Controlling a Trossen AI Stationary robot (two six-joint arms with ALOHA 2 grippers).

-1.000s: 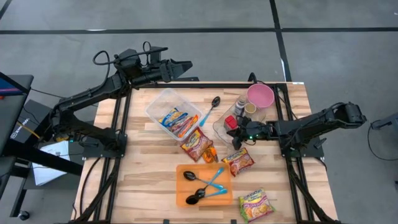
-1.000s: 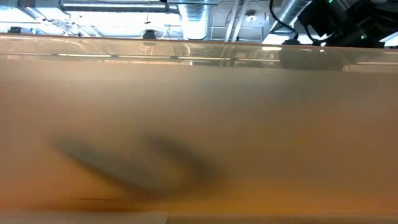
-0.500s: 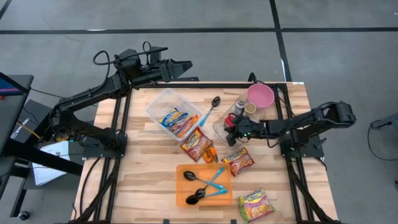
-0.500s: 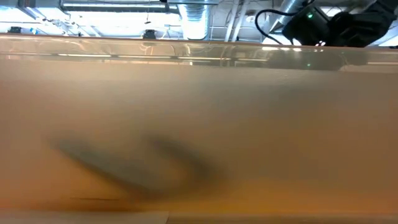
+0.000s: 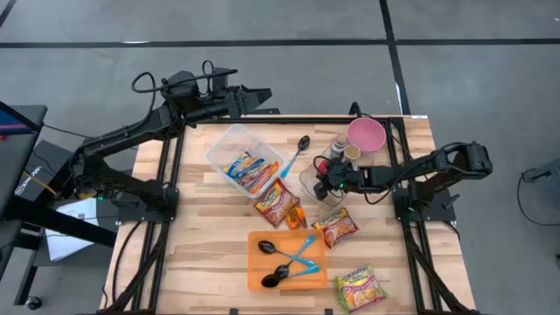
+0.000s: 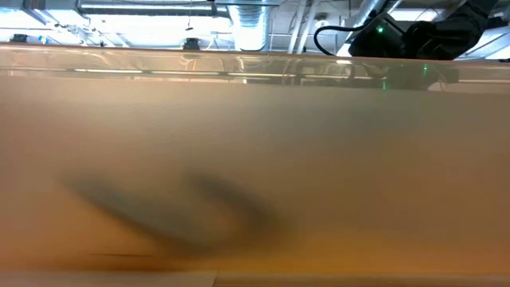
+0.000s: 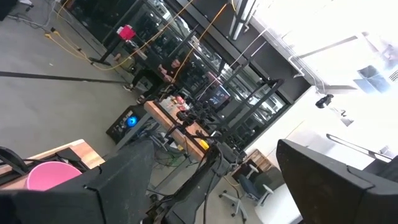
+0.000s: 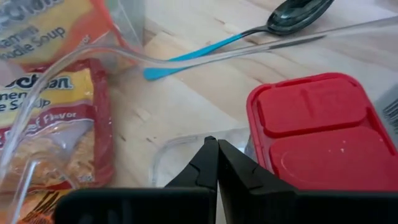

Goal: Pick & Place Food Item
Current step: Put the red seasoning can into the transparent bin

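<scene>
A: High view: right pincer [image 5: 320, 185] pressed together, empty, over the clear tray [image 5: 308, 185] by the red-lidded jar [image 8: 311, 134].

B: Nearest ramen packet [image 5: 335, 227] lies just in front of it, long axis diagonal. Left pincer [image 5: 262, 95] spread, well off.

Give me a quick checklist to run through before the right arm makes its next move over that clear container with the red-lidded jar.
1. Right gripper shut and holding nothing: ok.
2. Right gripper is over the small clear plastic container and right by the red-lidded jar: ok.
3. Fingers opened for a pick: not ok, they are pressed together.
4. Left gripper out of the way, open beyond the table's far edge: ok.
5. Ramen packets on the wooden table unobstructed: ok.
6. Low view usable for checking height: not ok, something close blocks it.
</scene>
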